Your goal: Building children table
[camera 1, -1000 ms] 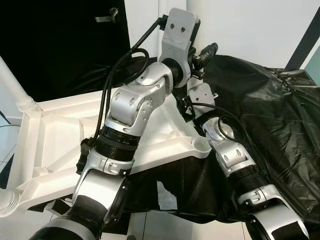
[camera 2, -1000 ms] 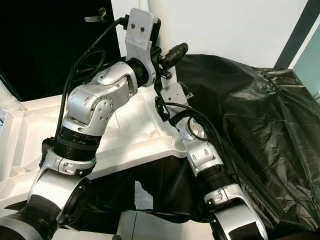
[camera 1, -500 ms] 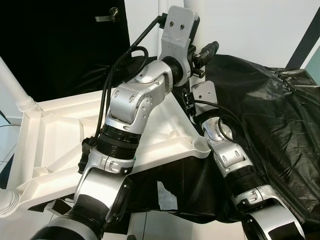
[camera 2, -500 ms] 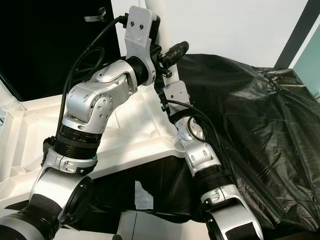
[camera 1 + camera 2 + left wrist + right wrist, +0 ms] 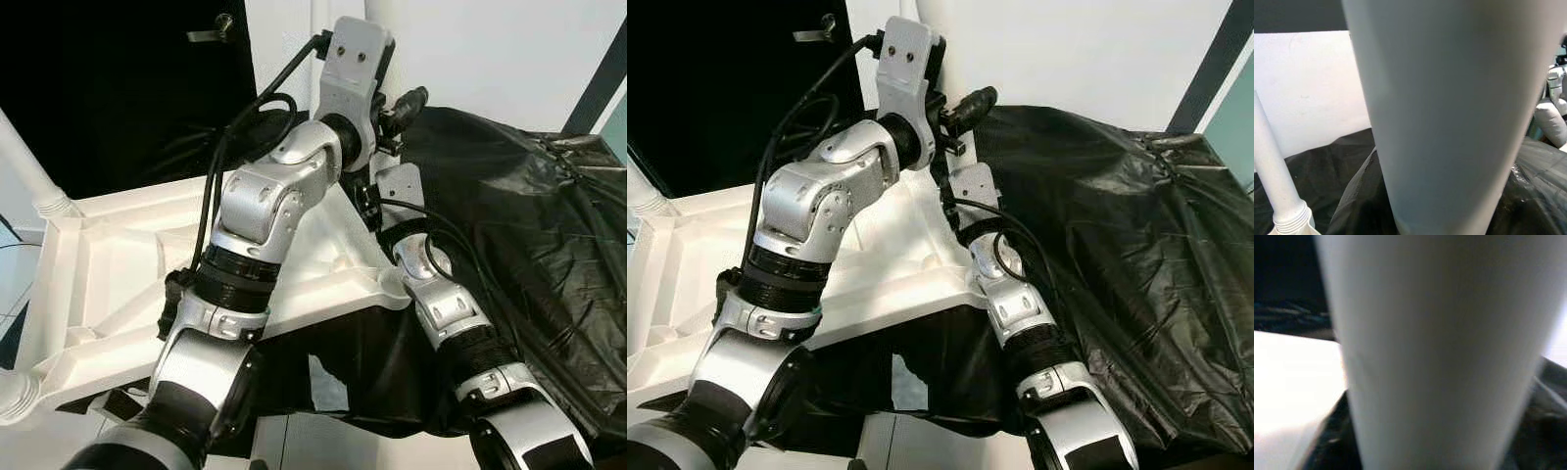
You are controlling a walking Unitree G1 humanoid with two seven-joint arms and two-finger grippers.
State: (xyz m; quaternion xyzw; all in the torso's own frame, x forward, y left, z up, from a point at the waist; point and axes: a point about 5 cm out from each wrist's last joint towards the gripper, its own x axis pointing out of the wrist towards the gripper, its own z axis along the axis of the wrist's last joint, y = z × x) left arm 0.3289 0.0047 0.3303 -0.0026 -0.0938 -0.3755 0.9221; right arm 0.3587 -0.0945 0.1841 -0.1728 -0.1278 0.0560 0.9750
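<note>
Since the half-second-earlier frame the right forearm (image 5: 446,304) had shifted a bit lower and closer to the tabletop, its wrist plate tucked back under the left wrist; the left arm (image 5: 260,211) barely changed. No brand marks, labels or readable writing anywhere.

The white plastic tabletop (image 5: 108,264) lay upside down, ribbed underside up, partly on a black plastic sheet (image 5: 519,225) that covered the surface to the right. One white table leg (image 5: 24,162) stood screwed into the far left corner socket; the end of another leg (image 5: 15,397) showed at the near left corner. An empty round socket (image 5: 395,285) sat at the near right corner, just beside the right forearm.

Both arms reached to the far right corner of the tabletop, where a white leg (image 5: 1449,117) rose upright, very close to both wrist cameras. Left gripper (image 5: 407,101) sat at that leg, right gripper (image 5: 367,201) just below it; could not tell whether either gripper's fingers were spread or pressed together, the arms blocked them.

A dark doorway with a metal handle (image 5: 214,29) and a white wall (image 5: 490,49) stood behind.
</note>
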